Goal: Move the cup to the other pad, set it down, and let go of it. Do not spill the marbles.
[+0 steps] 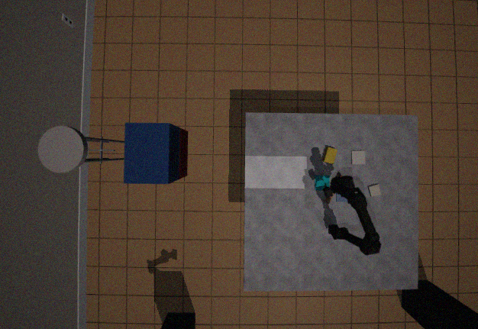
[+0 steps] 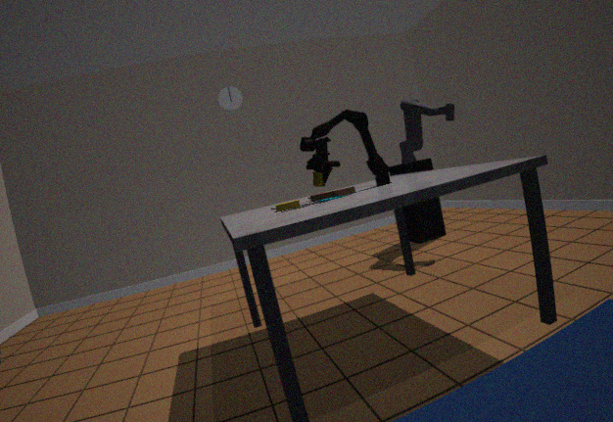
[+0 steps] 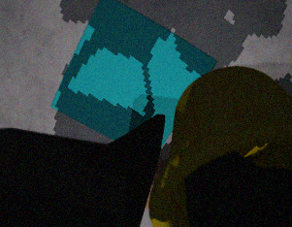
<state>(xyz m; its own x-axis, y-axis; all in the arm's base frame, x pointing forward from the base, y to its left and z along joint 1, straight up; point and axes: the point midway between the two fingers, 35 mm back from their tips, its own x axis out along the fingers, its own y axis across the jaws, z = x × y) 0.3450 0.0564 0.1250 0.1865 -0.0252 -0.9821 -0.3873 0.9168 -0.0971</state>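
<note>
One yellow cup (image 2: 318,178) (image 3: 227,112) clamped in my jaws, up above the table (image 1: 285,248) (image 2: 316,219), away from its edges; one teal pad (image 1: 322,182) (image 2: 330,199) (image 3: 108,78).

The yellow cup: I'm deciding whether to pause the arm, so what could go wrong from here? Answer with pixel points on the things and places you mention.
The yellow cup (image 2: 318,178) (image 3: 227,112) hangs above the table in the black jaws; if they slipped, it might drop and spill. Lowered here, it could land on the edge of the flat teal square (image 1: 322,182) (image 3: 108,78), perhaps tipping.
</note>
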